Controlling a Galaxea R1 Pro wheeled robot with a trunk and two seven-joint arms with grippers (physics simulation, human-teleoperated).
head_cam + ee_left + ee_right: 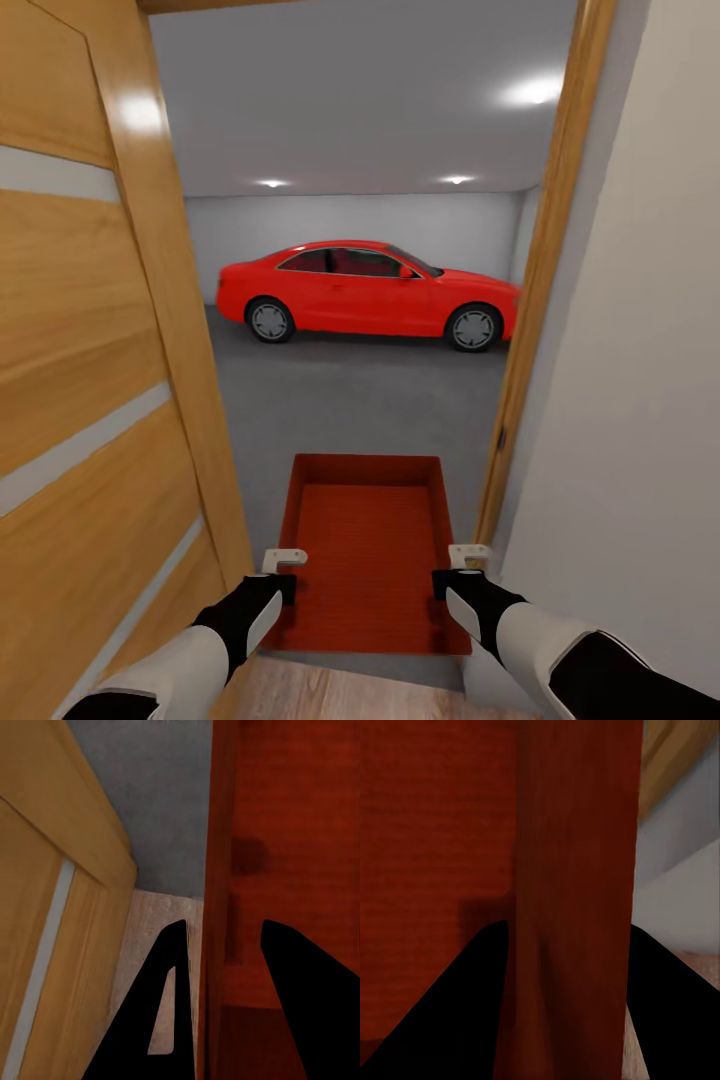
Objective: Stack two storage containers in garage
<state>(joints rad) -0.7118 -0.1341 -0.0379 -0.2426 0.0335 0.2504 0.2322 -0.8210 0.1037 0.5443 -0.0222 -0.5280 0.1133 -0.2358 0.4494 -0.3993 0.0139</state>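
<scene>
You carry storage container [367, 540] at lower centre, left gripper [283, 568] and right gripper [462, 562] fingers pinching opposite side walls, keeping it level through doorway toward garage, red car [368, 292] ahead.

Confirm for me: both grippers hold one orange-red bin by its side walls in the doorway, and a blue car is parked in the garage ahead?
Not quite. The car is red, not blue, as the head view shows. The rest holds: left gripper and right gripper each clamp a side wall of the bin in the doorway.
</scene>
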